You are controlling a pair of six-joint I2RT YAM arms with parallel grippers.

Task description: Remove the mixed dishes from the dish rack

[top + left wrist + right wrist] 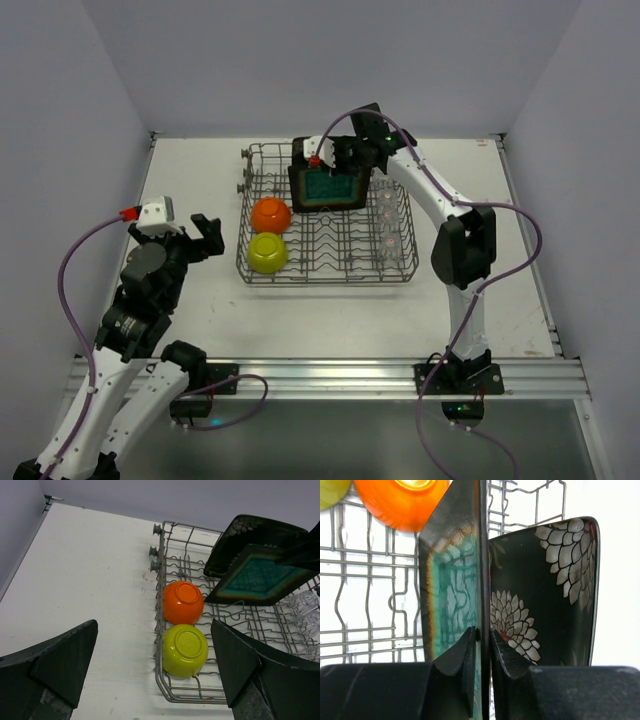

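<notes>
The grey wire dish rack (pixel 325 281) stands mid-table. My right gripper (pixel 345 160) is shut on the top edge of the teal-centred black plate (pixel 330 188), which tilts over the rack's far part. In the right wrist view its fingers (pixel 465 655) pinch the plate's rim (pixel 452 580). The flowered black plate (pixel 545 590) stands just behind. The orange bowl (pixel 271 214) and the yellow-green bowl (pixel 267 253) lie upside down at the rack's left end. Clear glasses (pixel 386 225) sit at its right end. My left gripper (pixel 195 235) is open and empty, left of the rack.
The left wrist view shows the rack's left rim (pixel 161 630) with small round knobs (pixel 156 547), both bowls (pixel 183 601) (pixel 185 650) just inside it, and bare white table (pixel 90 580) to the left. Grey walls close in the table on three sides.
</notes>
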